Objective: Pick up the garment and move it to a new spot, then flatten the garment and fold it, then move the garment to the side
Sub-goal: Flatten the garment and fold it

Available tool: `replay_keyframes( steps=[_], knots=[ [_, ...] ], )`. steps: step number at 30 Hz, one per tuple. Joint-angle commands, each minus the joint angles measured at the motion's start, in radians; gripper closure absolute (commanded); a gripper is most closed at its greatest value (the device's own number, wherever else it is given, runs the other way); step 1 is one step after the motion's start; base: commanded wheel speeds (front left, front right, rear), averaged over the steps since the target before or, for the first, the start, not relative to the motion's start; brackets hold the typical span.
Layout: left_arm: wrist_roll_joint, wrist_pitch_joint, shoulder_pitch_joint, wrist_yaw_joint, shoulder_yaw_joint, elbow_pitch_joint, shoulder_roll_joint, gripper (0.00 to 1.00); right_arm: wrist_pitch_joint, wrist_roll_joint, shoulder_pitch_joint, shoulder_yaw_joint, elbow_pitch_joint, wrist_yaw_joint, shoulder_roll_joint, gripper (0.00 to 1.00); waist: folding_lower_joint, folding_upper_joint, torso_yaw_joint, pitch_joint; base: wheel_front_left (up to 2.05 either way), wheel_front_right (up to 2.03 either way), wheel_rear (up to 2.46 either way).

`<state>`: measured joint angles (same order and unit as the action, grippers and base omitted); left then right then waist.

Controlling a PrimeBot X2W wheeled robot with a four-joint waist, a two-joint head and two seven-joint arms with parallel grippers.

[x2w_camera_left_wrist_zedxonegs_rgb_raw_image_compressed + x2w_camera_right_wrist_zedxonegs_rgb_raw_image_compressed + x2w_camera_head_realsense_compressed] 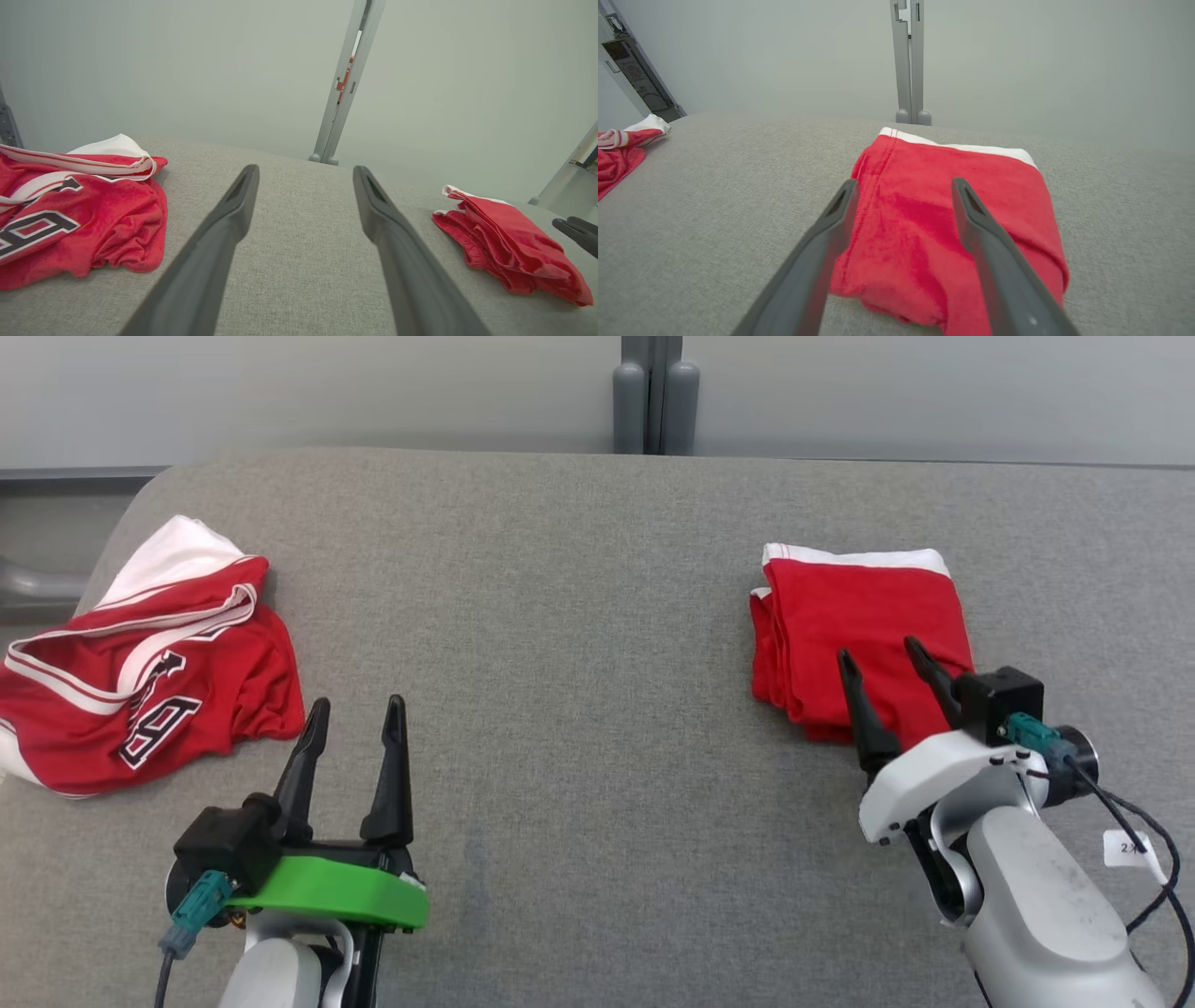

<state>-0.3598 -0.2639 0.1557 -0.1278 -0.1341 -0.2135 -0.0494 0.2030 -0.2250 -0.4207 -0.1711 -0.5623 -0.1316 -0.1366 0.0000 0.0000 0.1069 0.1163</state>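
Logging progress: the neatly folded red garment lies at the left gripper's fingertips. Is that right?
Not quite. The head view shows the folded red garment at the fingertips of the right gripper, not the left gripper; a crumpled jersey lies nearer that one.

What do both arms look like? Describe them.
Each end effector has two dark, tapered fingers. The left end effector sits on a bright green bracket with a teal connector. The right end effector has a white housing, pale grey forearm, black cables and a white tag.
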Motion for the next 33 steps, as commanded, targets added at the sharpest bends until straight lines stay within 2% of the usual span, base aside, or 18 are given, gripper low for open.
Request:
replay_keyframes(
  steps=[1,9,15,25,33],
  knots=[
    [0.009,-0.001,-0.024,-0.005,0.011,0.003,-0.002,0.00,0.016,0.012,0.036,0.011,0.021,0.002,0.004,0.00,0.0000,0.0000,-0.027,-0.030,0.00,0.00,0.00],
    [0.020,-0.001,-0.093,-0.005,0.075,0.033,-0.002,0.00,0.054,0.023,0.204,0.085,0.163,0.002,0.045,0.00,0.0000,0.0000,-0.092,-0.086,0.00,0.00,0.00],
    [0.031,-0.001,-0.127,-0.005,0.094,0.029,-0.002,0.00,0.058,0.040,0.246,0.100,0.193,0.002,0.020,0.00,0.0000,0.0000,-0.131,-0.112,0.00,0.00,0.00],
    [0.017,-0.001,-0.140,-0.005,0.093,-0.027,-0.002,0.00,0.062,-0.032,0.209,0.066,0.141,0.002,-0.028,0.00,0.0000,0.0000,-0.175,-0.118,0.00,0.00,0.00],
    [0.017,-0.001,-0.114,-0.005,0.089,-0.044,-0.003,0.00,0.061,-0.054,0.165,0.041,0.099,0.002,-0.045,0.00,0.0000,0.0000,-0.184,-0.112,0.00,0.00,0.00]
  ],
)
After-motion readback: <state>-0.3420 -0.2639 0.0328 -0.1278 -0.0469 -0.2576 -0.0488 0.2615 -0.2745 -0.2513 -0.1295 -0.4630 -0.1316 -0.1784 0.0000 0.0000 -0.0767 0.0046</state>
